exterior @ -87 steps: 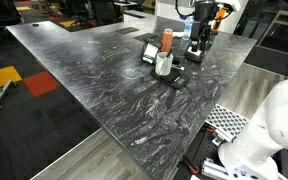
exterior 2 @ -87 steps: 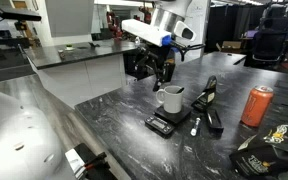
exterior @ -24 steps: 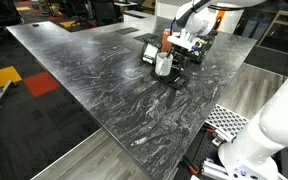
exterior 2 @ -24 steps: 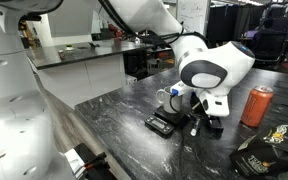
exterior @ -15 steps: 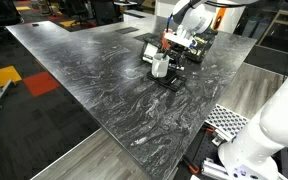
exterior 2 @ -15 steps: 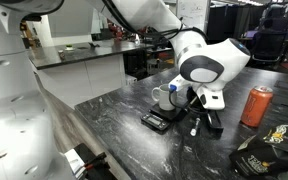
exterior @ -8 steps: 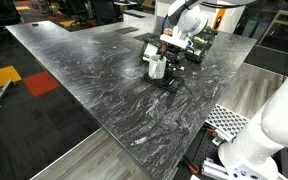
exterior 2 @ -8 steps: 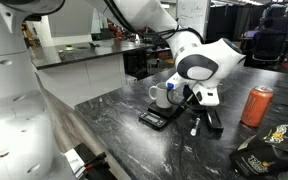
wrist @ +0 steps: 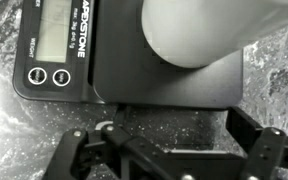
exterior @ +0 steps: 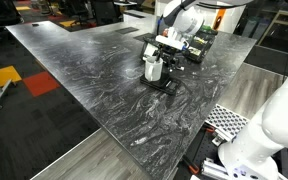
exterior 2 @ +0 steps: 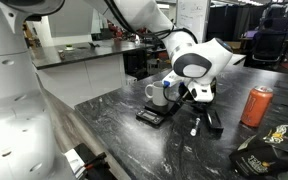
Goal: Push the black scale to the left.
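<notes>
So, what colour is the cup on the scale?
White; the cup shows best in an exterior view.

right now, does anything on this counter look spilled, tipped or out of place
Nothing spilled or tipped. The white cup stands upright on the black scale, and the orange can is upright too. Only a small white pen-like item lies loose nearby.

A cup (exterior 2: 157, 93) stands on the scale (exterior 2: 149, 117) at the table's (exterior 2: 109, 125) middle. The gripper (wrist: 169, 142) is just beside the scale's edge, possibly touching, and a can (exterior 2: 257, 105) stands well apart.
</notes>
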### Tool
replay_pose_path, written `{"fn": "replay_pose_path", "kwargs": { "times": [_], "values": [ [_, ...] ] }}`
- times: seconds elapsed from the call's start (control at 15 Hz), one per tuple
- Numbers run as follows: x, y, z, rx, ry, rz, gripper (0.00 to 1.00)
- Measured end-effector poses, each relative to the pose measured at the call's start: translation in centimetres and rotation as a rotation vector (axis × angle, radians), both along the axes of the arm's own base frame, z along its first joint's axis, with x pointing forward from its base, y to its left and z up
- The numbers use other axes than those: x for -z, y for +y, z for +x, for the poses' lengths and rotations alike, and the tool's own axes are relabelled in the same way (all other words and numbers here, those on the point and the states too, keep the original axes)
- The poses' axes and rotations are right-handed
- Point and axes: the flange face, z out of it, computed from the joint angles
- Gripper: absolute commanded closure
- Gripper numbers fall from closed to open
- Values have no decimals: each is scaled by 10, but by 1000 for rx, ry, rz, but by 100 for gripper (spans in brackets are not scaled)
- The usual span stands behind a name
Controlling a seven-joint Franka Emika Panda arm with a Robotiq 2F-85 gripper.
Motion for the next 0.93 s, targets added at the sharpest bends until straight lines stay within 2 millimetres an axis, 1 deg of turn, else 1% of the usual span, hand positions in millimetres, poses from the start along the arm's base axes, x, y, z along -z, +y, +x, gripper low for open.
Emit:
{"fn": "replay_pose_path", "kwargs": {
  "times": [0.2,0.4,0.67,0.93],
  "values": [
    [1,16,8,-30,3,1,0],
    [1,26,16,-57,7,5,0],
    [2,35,22,-76,12,13,0],
    [2,36,23,-79,15,17,0]
  ]
}}
